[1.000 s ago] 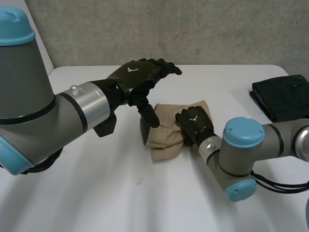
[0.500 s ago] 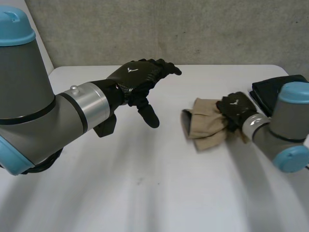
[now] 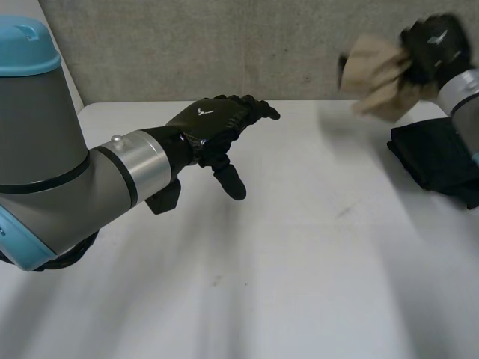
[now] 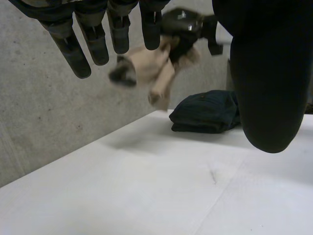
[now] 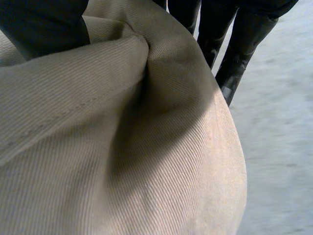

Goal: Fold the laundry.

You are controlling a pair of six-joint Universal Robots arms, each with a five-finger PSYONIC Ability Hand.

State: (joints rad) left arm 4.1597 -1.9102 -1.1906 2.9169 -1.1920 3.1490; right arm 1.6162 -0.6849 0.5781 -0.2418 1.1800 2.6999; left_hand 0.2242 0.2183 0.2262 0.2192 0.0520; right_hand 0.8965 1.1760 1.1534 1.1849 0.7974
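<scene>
White table (image 3: pixel 299 269) fills foreground, top matte, few small dark scuffs (image 3: pixel 345 212) near table's middle. Grey concrete wall (image 3: pixel 224 45) rises directly behind table's far edge, surface mottled, pitted. Soft, even light across table, shadows blurred.

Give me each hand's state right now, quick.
Left hand: open, fingers straight, holding nothing, above the table.
Right hand: shut on the tan folded cloth, in the air near the dark folded cloth.
</scene>
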